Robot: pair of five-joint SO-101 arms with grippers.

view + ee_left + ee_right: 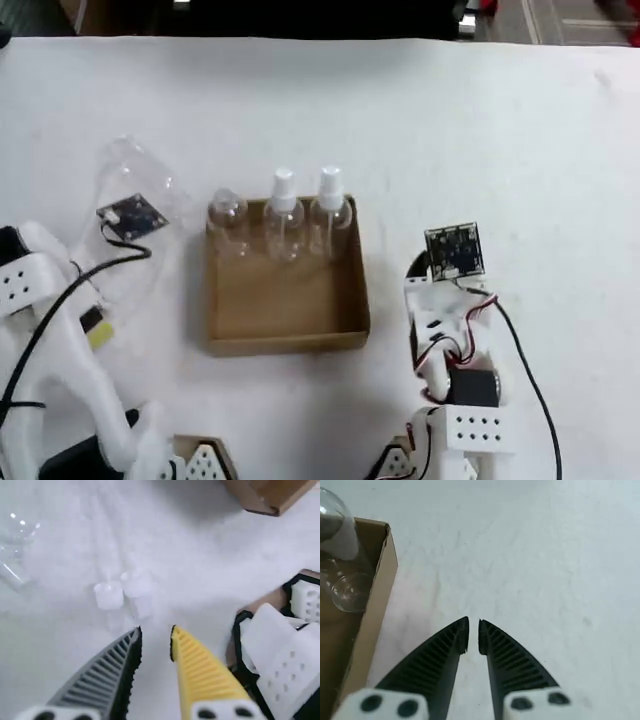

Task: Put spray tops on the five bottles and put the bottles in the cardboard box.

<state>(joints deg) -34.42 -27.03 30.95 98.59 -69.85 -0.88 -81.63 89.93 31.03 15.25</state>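
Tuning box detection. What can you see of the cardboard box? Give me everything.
The cardboard box is a shallow, open-topped brown tray, roughly square, with low walls that look intact. It lies flat on the white table. Three clear bottles stand in a row against its far wall, two of them carrying white spray tops. The near part of its floor is bare.
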